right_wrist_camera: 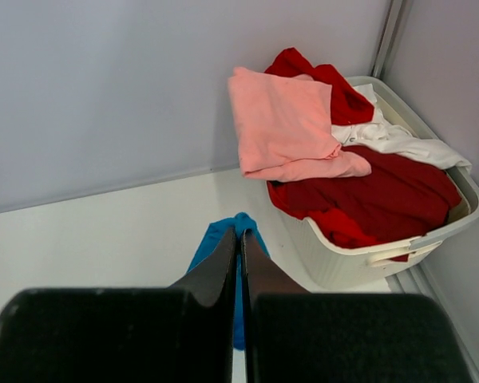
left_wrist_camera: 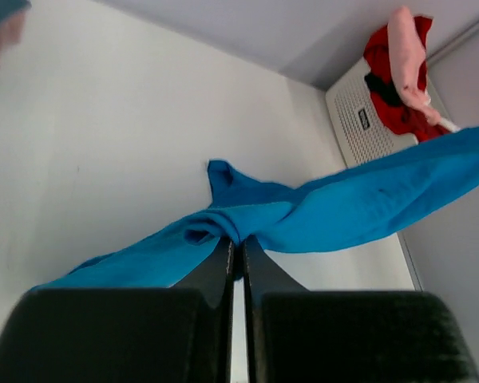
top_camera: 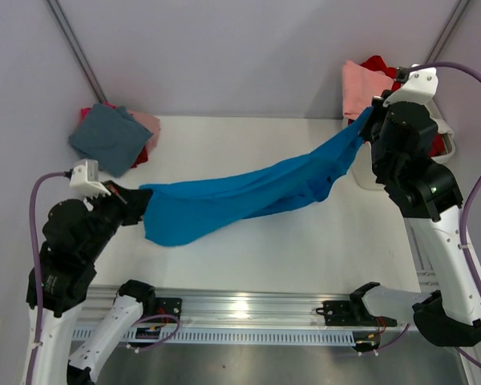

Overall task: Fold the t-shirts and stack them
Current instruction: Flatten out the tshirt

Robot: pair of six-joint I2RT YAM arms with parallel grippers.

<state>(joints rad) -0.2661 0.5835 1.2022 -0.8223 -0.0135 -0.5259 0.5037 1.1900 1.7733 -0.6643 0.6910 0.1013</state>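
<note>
A bright blue t-shirt (top_camera: pixel 248 192) hangs stretched in a twisted band above the table, from front left to back right. My left gripper (top_camera: pixel 140 200) is shut on its left end, and the cloth bunches at the tips in the left wrist view (left_wrist_camera: pixel 238 239). My right gripper (top_camera: pixel 371 119) is shut on its right end, held higher beside the basket. The right wrist view shows blue cloth (right_wrist_camera: pixel 215 243) pinched at the closed tips (right_wrist_camera: pixel 240 233). A folded dusty teal t-shirt (top_camera: pixel 111 136) tops a stack at the back left, with pink (top_camera: pixel 148 124) and red (top_camera: pixel 140 159) edges under it.
The white slatted laundry basket (right_wrist_camera: pixel 343 259) stands at the back right corner, holding a pale pink t-shirt (right_wrist_camera: pixel 283 124), a red one (right_wrist_camera: pixel 383 191) and a white one (right_wrist_camera: pixel 399 140). Grey walls close the back and sides. A metal rail (top_camera: pixel 248 309) runs along the near edge.
</note>
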